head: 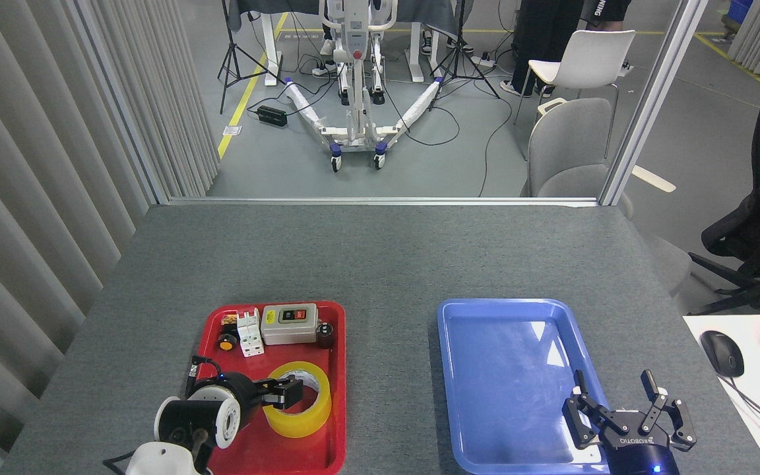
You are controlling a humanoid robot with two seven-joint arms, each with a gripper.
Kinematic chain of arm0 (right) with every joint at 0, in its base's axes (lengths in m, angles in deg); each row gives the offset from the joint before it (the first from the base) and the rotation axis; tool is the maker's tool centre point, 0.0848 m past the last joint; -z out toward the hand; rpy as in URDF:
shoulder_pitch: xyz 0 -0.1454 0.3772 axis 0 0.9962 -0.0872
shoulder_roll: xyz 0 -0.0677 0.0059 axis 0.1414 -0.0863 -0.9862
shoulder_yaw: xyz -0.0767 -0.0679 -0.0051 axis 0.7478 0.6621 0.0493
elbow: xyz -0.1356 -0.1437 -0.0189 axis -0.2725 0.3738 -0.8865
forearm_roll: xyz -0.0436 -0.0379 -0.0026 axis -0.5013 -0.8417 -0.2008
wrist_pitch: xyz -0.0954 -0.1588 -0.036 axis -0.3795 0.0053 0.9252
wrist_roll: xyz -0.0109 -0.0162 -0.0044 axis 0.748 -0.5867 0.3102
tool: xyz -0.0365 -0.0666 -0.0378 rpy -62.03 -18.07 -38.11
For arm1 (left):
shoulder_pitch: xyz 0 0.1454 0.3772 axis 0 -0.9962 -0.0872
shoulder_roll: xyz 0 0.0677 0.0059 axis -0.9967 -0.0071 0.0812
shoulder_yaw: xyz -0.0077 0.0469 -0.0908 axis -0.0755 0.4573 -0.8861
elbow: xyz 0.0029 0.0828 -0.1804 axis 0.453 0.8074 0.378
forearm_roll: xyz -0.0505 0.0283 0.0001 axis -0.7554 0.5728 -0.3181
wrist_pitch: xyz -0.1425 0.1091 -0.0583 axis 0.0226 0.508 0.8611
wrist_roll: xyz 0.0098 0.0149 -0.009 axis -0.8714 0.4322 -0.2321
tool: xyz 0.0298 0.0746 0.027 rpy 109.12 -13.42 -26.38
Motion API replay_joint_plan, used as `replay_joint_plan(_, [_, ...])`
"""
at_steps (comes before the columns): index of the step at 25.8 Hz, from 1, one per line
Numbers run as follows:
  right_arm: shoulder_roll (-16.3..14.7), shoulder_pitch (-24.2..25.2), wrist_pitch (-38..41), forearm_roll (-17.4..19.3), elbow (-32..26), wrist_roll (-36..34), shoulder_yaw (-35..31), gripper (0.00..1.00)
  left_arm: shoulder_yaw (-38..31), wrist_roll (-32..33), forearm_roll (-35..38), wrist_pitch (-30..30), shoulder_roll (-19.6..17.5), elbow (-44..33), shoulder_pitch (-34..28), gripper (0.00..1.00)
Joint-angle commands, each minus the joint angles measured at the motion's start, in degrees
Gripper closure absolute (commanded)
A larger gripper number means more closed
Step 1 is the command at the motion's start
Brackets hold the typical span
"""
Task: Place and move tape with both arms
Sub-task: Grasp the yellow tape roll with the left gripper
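While the tape point(297, 400) sits flat in the red tray point(337, 369) on the table point(380, 257), the left pincer point(284, 390) pokes in sideways at its rim; can't tell its spread. Right pincer point(617, 406) hangs wide, holding nothing, over the blue tray point(459, 316).
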Motion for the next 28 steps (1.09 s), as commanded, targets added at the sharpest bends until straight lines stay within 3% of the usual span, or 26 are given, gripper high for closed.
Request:
replay_joint_plan(1, [0.1, 0.2, -0.1, -0.5, -0.1, -0.1, 0.2, 0.01, 1.5, 9.1, -0.1, 0.3, -0.1, 1.9, 2.3, 0.00])
replay_joint_plan(13, [0.0, 1.0, 0.0, -0.7, -0.1, -1.6, 0.3, 0.01, 4.0, 8.3, 0.3, 5.0, 0.0, 11.5, 6.9, 0.00])
replay_joint_plan(18, [0.1, 1.1, -0.1, -1.6, -0.3, -1.9, 1.8, 0.01, 5.3, 1.9, 0.3, 7.4, 0.3, 15.7, 7.7, 0.00])
replay_joint_plan(25, [-0.3, 1.1, 0.3, -1.8, -0.3, -3.5, 1.9, 0.01, 6.9, 0.6, 0.5, 8.0, 0.7, 19.1, 8.5, 0.00])
replay_joint_plan(28, [-0.3, 1.1, 1.5, -1.8, -0.3, -4.1, 1.8, 0.01, 7.3, -0.2, 0.6, 7.7, 0.6, 20.0, 8.7, 0.08])
